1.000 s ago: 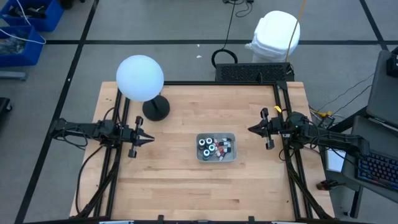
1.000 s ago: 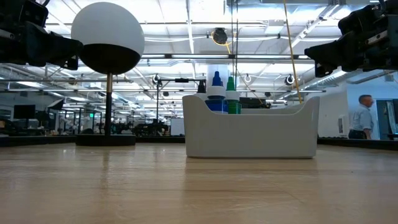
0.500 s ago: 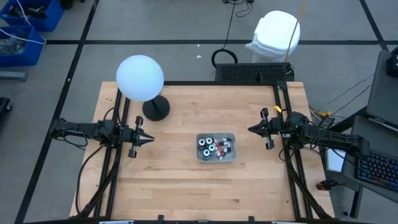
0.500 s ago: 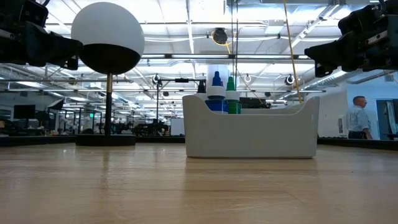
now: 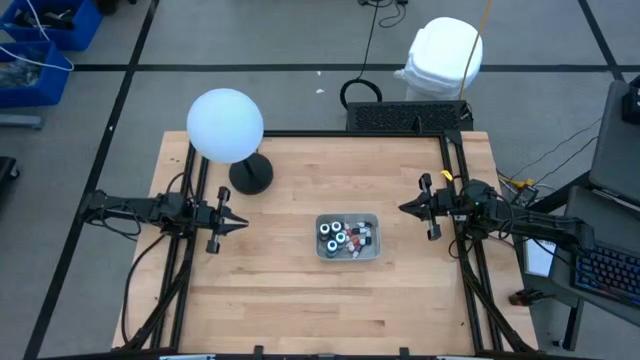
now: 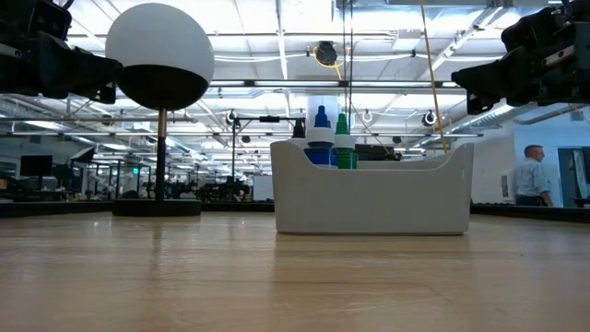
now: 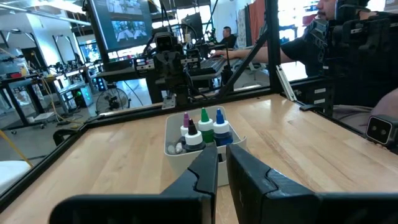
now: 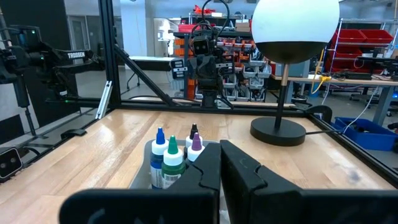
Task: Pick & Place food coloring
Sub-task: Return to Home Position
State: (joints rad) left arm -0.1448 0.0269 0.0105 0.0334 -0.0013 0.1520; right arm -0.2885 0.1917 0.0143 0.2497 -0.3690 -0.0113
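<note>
The food coloring bottles (image 5: 345, 237) are packed in a small whitish tray (image 5: 320, 252) at the middle of the wooden table. In the low view, blue and green tips (image 6: 329, 124) stick up over the tray's wall (image 6: 369, 198). My left gripper (image 5: 243, 223) hovers left of the tray, shut and empty, pointing at it. My right gripper (image 5: 403, 209) hovers right of the tray, shut and empty, also pointing at it. The bottles also show in the left wrist view (image 7: 202, 127) and the right wrist view (image 8: 174, 152), beyond each gripper's fingers.
A lamp with a white globe (image 5: 225, 125) on a black round base (image 5: 250, 175) stands at the table's far left. Black frame rails (image 5: 195, 270) run along both side edges. Bare wood lies all round the tray. A person (image 6: 530, 175) stands far behind the table.
</note>
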